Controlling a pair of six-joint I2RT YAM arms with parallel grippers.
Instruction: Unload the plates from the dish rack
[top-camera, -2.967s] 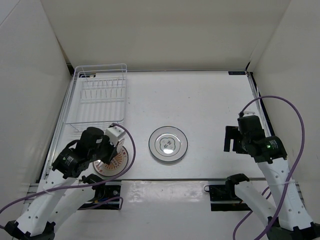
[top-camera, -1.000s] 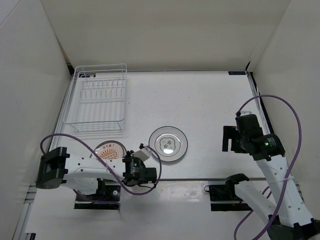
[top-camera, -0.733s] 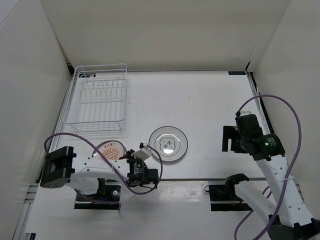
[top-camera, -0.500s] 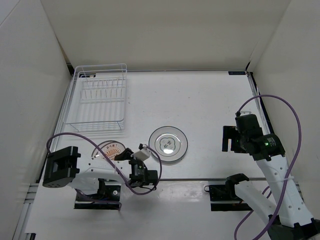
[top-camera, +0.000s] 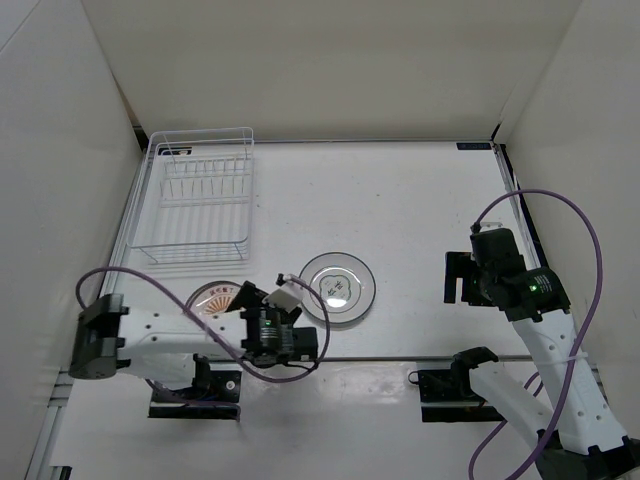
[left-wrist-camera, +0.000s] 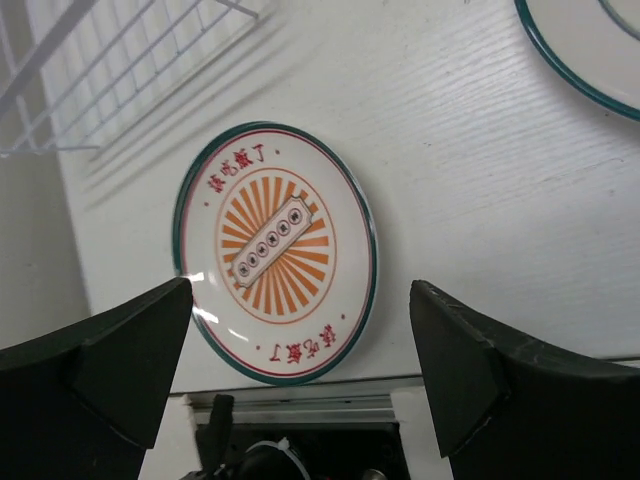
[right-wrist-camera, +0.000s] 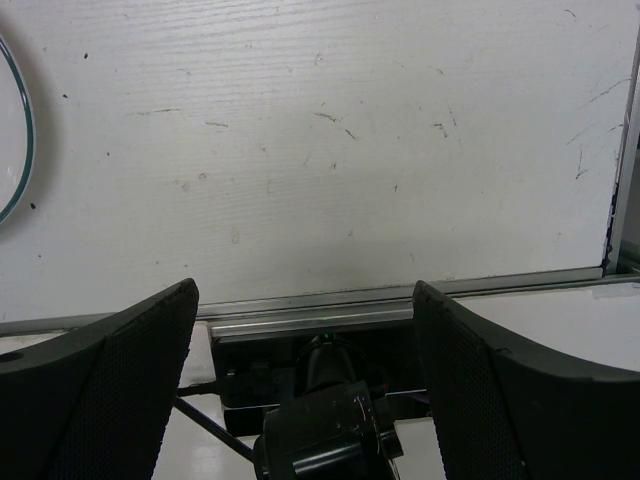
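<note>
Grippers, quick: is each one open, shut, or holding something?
Left gripper: open, holding nothing.
Right gripper: open, holding nothing.

Your left arm (top-camera: 165, 338), at seven o'clock from above, has white links, black joints and a white box (top-camera: 288, 296) near its wrist; a purple cable (top-camera: 130, 271) loops along it. Your right arm (top-camera: 560, 392), at four o'clock, matches, with its own purple cable (top-camera: 548, 193) and a green light (top-camera: 537, 292) on a black joint. Up close, the left fingers (left-wrist-camera: 100, 370) are smooth black wedges; the right fingers (right-wrist-camera: 100, 380) look finely meshed.
</note>
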